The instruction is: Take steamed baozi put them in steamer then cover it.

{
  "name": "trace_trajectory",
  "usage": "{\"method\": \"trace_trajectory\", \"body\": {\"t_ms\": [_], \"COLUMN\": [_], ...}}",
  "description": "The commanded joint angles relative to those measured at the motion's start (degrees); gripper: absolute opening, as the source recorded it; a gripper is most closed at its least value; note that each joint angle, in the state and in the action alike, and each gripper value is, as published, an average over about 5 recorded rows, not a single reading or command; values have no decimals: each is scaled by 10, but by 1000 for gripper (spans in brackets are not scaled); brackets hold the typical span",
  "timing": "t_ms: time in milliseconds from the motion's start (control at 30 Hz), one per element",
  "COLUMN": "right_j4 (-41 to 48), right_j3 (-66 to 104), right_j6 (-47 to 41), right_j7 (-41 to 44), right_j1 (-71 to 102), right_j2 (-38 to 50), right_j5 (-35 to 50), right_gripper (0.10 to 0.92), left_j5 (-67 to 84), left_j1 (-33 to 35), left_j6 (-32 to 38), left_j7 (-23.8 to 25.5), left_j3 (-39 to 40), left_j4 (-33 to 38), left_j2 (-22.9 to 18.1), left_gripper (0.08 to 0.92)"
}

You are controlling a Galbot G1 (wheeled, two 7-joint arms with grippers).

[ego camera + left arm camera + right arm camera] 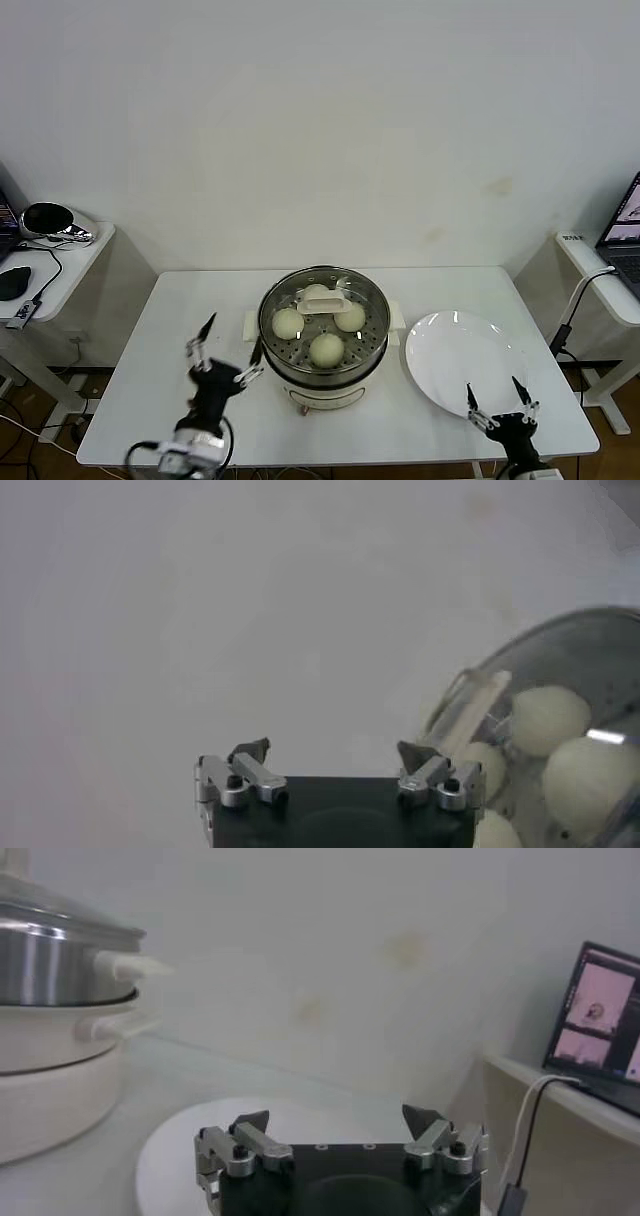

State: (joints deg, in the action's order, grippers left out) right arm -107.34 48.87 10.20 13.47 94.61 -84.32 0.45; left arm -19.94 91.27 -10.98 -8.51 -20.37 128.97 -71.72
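Currently the left gripper (pixel 228 352) hangs over the table (pixel 150 330) just beside the steamer (pixel 323 340), on the steamer's left side, with its fingers spread wide and nothing between them. In the left wrist view the same gripper (pixel 335 752) shows both fingertips apart, with the glass edge of the cover (pixel 560 680) near one finger but not touching it.

The right gripper (pixel 497 398) sits at the near right edge of the table, its fingers also spread and empty. It stands over the near rim of the white plate (pixel 440 350). In the right wrist view the gripper (pixel 337 1118) is open above the plate (pixel 170 1148), with the steamer (pixel 50 968) well off to one side.

The steamer stands at the centre of the table on its cream-white base, side handles pointing left and right. The cover (pixel 275 305) lies on the steamer, its cream-white handle (pixel 323 303) across the middle. Four baozi (pixel 326 349) rest on the perforated tray under the glass, spaced around the centre. Through the cover the left wrist view also shows several baozi (pixel 550 720).

The plate lies just right of the steamer and carries nothing. A side desk (pixel 70 270) stands left of the table; a laptop (pixel 625 235) sits on a shelf to the right.
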Motion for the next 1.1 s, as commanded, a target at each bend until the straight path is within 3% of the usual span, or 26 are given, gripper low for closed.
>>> {"method": "trace_trajectory", "body": {"t_ms": [33, 467, 1100], "right_j4": [-7, -25, -53], "right_j3": [-62, -119, -135], "right_j6": [-3, 31, 1], "right_j7": [5, -25, -33], "right_j1": [43, 95, 113], "right_j2": [40, 67, 66], "right_j5": [61, 89, 86], "right_gripper": [823, 823, 823], "left_j5": [361, 345, 350], "left_j1": [174, 147, 156], "left_j6": [121, 147, 119], "left_j7": [-56, -3, 30], "left_j3": [-128, -115, -133], "left_j4": [-37, -113, -122], "left_j2": [-23, -41, -44], "left_gripper": [823, 823, 823]}}
